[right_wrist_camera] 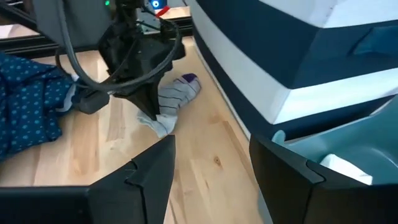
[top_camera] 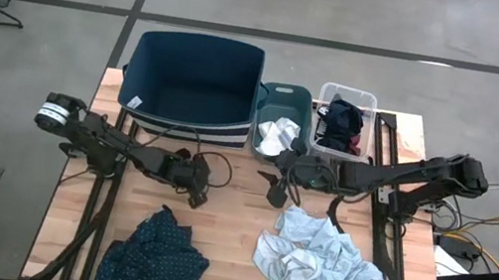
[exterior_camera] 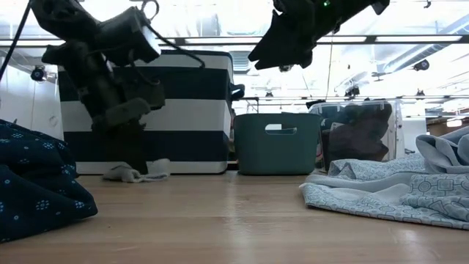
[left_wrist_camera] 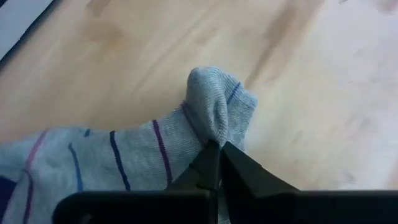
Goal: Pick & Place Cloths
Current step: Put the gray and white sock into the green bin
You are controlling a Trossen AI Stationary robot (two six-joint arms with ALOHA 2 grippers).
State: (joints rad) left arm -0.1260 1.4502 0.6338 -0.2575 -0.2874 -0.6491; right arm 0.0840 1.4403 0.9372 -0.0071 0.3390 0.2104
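A small grey sock with blue and purple stripes lies on the wooden table in front of the navy bin. My left gripper stands over it, pointing down, shut on the sock; from above, the left gripper hides it. My right gripper is open and hovers above the table near the teal bin, touching nothing. A dark teal dotted cloth lies at the near left. A heap of light blue shirts lies at the near right. My left gripper pinches a raised fold of the sock near one end between its two fingertips, coming from above and pointing down. The rest of the sock lies flat and slack on the table, as does the sock in the low view.
The navy bin with white stripes stands at the far edge. Beside it, the teal bin holds a white piece, and a clear bin holds dark and maroon cloths. Bare wood lies between the two cloth heaps.
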